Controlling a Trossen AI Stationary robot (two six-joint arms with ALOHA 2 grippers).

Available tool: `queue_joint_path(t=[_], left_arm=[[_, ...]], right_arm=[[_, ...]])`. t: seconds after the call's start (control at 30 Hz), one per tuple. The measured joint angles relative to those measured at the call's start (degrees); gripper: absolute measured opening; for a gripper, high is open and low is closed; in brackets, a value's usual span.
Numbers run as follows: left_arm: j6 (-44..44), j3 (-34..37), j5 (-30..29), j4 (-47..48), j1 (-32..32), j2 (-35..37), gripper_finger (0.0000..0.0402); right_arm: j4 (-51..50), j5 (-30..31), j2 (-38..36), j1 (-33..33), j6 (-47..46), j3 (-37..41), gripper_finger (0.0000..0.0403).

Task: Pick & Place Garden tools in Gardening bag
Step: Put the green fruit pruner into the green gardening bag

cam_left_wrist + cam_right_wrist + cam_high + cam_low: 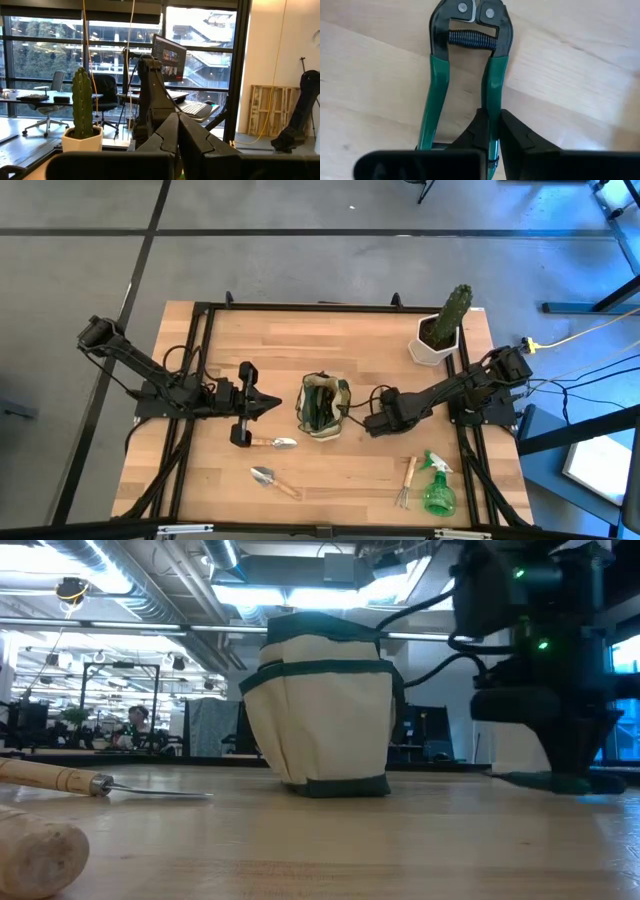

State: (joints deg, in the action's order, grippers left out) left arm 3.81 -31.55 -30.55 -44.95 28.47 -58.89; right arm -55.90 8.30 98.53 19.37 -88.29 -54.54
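Right gripper point(492, 131) pinches one pruner point(470, 65) handle at the bag's point(324, 406) three o'clock; other tools remain unpacked.

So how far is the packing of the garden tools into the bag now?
Done: nothing visibly; the bag's contents cannot be made out. In hand: the right pincer is shut on one green handle of the pruners, just above the table. The left pincer waits shut beside the bag. Left: two trowels, hand fork, spray bottle.
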Motion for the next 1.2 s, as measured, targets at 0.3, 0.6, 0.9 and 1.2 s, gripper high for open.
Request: queue_joint_path(t=[0.3, 0.6, 0.9, 1.2], left_arm=[[-0.01, 0.00, -0.02, 0.04, 0.00, 0.00, 0.0001], [-0.03, 0.00, -6.14, 0.11, 0.00, 0.00, 0.0002], [-1.00, 0.02, -10.25, 1.64, 0.00, -0.02, 0.0008], [-0.37, 0.02, 2.31, 1.64, -0.09, -0.02, 0.0004]], right_arm=[[-8.76, 6.25, -5.59, 4.17, -7.55, -2.04, 0.0021], [-22.00, 19.92, -6.37, 9.10, -9.58, -13.70, 0.0021], [-24.28, 37.40, -6.39, 12.87, -2.71, -23.32, 0.0018], [-8.90, 47.18, -6.39, 14.26, 22.62, -29.40, 0.0018]])
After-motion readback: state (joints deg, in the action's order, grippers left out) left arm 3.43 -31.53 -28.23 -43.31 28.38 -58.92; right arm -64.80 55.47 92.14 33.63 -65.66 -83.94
